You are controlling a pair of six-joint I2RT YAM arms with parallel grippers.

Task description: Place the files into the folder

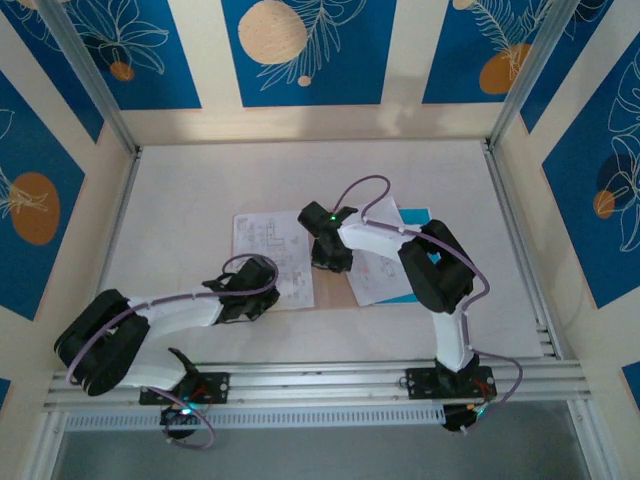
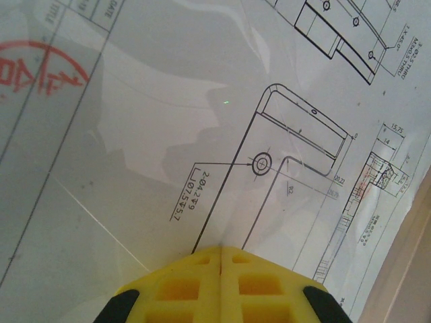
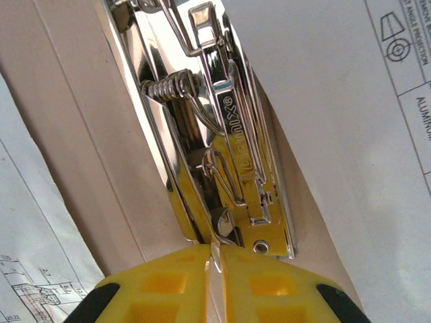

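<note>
Files [image 1: 262, 240] (white, one blue) — either side of metal clip [image 3: 222, 155] in folder [image 3: 101, 134]

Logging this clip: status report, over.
Left gripper shut over white printed drawing sheet. Right gripper part open at chrome spring clip on pinkish-brown card folder. Sheets lie either side of clip.
</note>
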